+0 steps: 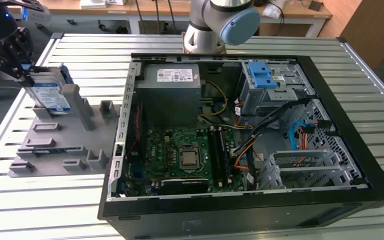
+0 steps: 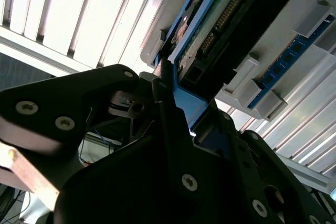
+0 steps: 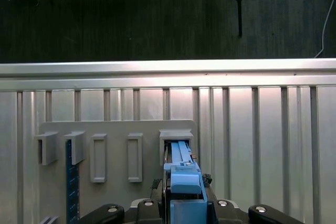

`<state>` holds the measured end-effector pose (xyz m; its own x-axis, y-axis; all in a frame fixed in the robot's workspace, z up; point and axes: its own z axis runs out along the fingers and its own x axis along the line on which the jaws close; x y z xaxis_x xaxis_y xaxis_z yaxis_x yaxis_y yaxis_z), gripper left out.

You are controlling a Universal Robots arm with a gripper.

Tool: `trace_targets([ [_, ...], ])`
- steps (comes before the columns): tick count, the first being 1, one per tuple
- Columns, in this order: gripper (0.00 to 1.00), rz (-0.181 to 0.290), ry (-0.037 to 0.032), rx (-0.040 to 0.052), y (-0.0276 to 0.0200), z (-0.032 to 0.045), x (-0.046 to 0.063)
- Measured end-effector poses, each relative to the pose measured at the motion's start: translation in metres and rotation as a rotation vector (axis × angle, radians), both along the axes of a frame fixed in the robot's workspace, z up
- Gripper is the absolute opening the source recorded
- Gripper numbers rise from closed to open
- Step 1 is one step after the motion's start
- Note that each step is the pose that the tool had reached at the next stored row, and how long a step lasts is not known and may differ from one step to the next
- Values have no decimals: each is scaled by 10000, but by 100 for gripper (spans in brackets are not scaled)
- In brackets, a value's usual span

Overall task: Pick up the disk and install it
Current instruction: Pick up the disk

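The black pincer (image 1: 22, 70) is closed on the blue end handle (image 2: 186, 106) of the disk (image 1: 48, 95), a flat rectangular silver-grey hard drive with a white-and-blue label in a blue plastic carrier. In the second wrist view one dark finger (image 2: 163, 103) lies flat against the handle, and the drive's connector edge (image 2: 236, 19) extends away beyond it. In the first wrist view the blue handle (image 3: 185, 182) sits between the pincer's two black halves.

The disk stands on edge, slightly tilted, in the end slot of a grey plastic rack (image 1: 65, 145) with a row of upright slots. This rack lies on the ribbed metal surface (image 1: 45, 200) at the exterior view's left. Whether the lower edge of the disk is seated in the slot or raised out of it cannot be told.

On the exterior view's right of the rack, just beside it, a black open computer case (image 1: 245, 215) lies on its side. Inside it are a green motherboard (image 1: 178, 150), a grey power supply box (image 1: 172, 87) with a white sticker, and a metal drive cage (image 1: 292, 85) topped by a blue plastic latch bracket (image 1: 261, 75). The disk is well apart from that cage.
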<state>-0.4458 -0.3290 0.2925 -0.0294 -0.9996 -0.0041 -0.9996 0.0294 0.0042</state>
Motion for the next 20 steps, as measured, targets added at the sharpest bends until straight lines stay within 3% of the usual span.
trace_targets([
  [20,36,0,1,0,0,31,0],
])
